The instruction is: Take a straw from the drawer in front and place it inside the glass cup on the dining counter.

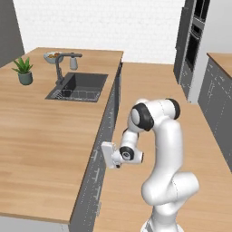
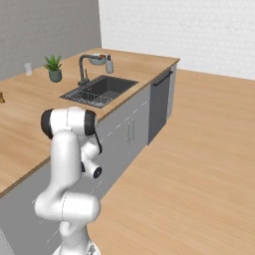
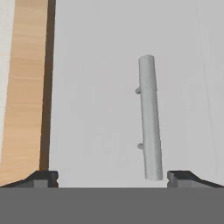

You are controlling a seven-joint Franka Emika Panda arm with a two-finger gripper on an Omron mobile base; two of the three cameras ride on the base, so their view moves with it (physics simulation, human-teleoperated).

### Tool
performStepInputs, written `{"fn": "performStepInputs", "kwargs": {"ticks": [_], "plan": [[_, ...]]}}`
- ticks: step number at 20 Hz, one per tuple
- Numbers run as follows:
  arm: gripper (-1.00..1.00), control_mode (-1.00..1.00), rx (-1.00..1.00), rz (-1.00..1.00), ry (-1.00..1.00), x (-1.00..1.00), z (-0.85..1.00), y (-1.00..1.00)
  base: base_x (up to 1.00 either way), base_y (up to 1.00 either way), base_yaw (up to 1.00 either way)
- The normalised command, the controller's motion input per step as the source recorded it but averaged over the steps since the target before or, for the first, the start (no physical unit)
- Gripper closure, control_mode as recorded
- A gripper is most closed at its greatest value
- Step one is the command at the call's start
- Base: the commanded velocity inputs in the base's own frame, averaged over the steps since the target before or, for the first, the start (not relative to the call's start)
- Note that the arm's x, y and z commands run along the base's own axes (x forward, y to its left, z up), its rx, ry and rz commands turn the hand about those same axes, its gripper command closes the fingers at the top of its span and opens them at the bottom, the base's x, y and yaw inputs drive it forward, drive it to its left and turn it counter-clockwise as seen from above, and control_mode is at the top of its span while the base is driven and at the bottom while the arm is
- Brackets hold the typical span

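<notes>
My gripper [image 3: 112, 177] is open and close to the grey front of the drawer [image 3: 96, 109], which is shut. The drawer's slim metal bar handle [image 3: 149, 118] lies between my fingertips [image 3: 41, 177], nearer the right one, and they do not touch it. From the left base view my hand [image 1: 108, 155] points at the cabinet side just under the edge of the dining counter [image 1: 45, 136]. The glass cup [image 2: 28, 68] stands far back on the dining counter [image 2: 20, 124], left of the potted plant [image 2: 54, 68]. The straw is hidden.
A sink [image 1: 79, 86] with a dark faucet [image 1: 59, 68] is set in the counter, with a bowl [image 1: 53, 56] behind it. A dishwasher front [image 2: 159, 99] sits further along the cabinets. Tall ovens [image 1: 192, 41] stand at the far right, across open wood floor [image 2: 189, 174].
</notes>
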Motion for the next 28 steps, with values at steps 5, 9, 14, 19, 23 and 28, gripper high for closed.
{"fn": "performStepInputs", "kwargs": {"ticks": [5,9,14,19,23,28], "plan": [[-1.0,-1.0,-0.07,-0.06,0.0,0.49,-0.41,0.23,0.0,0.0,0.0],[-1.0,-1.0,-0.05,-0.04,0.0,0.37,-0.44,0.18,0.0,0.0,0.0],[-1.0,-1.0,-0.04,-0.03,0.0,0.28,-0.47,0.22,0.0,0.0,0.0],[1.0,-1.0,-0.02,-0.02,0.0,0.21,-0.37,0.24,0.0,0.0,0.0],[1.0,-1.0,0.0,0.0,0.0,-0.01,-0.04,-0.02,0.0,0.0,0.0],[1.0,-1.0,0.0,-0.02,0.0,-0.21,0.0,-0.42,0.0,0.0,0.0]]}}
